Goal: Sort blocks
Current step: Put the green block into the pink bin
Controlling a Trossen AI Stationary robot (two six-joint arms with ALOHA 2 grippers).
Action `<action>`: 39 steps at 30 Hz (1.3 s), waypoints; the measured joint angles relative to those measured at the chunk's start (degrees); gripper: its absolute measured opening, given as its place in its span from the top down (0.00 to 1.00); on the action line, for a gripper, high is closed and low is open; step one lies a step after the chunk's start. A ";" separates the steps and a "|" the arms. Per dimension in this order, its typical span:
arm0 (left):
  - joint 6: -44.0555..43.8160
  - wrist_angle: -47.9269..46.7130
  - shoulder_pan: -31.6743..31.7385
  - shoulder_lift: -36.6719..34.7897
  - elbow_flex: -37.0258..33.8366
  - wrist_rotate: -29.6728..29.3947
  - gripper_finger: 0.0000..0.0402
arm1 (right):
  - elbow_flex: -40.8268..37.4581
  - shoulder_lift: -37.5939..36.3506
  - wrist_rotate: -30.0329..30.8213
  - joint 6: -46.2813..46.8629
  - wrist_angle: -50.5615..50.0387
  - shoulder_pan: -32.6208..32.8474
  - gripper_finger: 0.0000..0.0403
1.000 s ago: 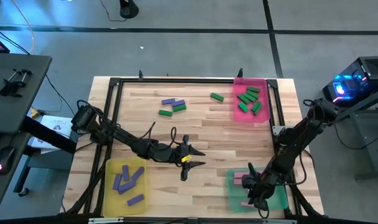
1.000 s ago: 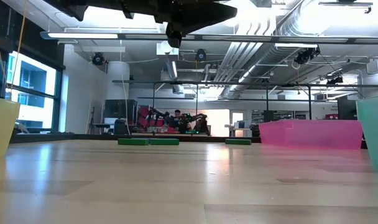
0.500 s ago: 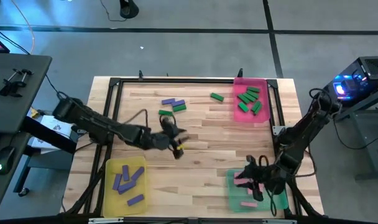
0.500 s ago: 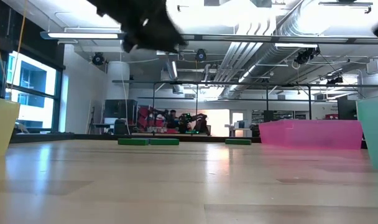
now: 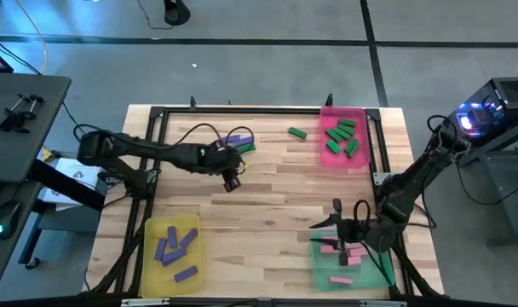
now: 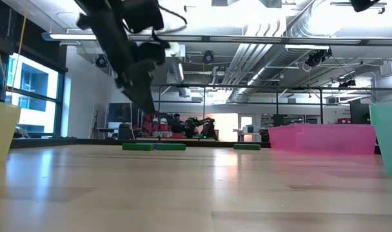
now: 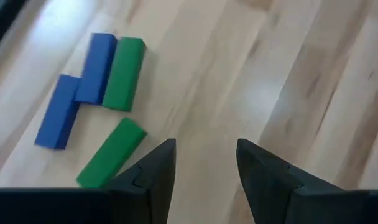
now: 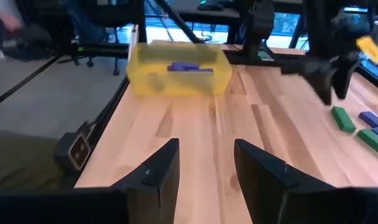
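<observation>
- Pale wooden counter (image 5: 276,183) with a black frame around it carries three trays and a few loose blocks, in a big workshop with pipes along the ceiling.
- Loose blocks (image 7: 108,68) lie at the far side of the counter: two purple ones and two green ones close together, the purple ones looking blue in the left wrist view.
- One more green block (image 5: 296,132) lies alone, between that group and the pink tray (image 5: 361,159).
- Left claw (image 5: 231,181) hangs above the bare wood just beside the group of four, on the near side of it, touching none of them.
- Its fingers (image 7: 153,171) are spread apart with nothing between them; the nearest green block (image 7: 111,153) lies just off to one side of the gap.
- Green blocks fill the pink tray, purple blocks lie in the yellow tray (image 5: 148,256), and pink blocks lie in the green tray (image 5: 315,266).
- Right claw (image 5: 337,220) hovers at the far rim of the green tray, well apart from the loose blocks.
- Its fingers (image 8: 158,174) are spread too and hold nothing.
</observation>
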 joint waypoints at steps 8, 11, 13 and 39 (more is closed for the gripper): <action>11.18 1.42 5.93 7.42 0.00 1.40 0.44 | 0.00 0.04 -3.43 2.60 0.20 -1.87 0.66; 13.40 1.13 8.21 8.95 0.00 1.08 0.37 | 0.00 0.04 -3.93 2.63 0.31 -1.85 0.66; 14.89 1.30 9.86 9.82 0.00 0.92 0.35 | 0.00 0.04 -3.95 2.85 0.29 -1.85 0.66; 23.12 0.78 7.79 16.02 0.24 10.96 0.84 | -0.44 2.87 -3.89 5.37 0.50 -1.96 0.66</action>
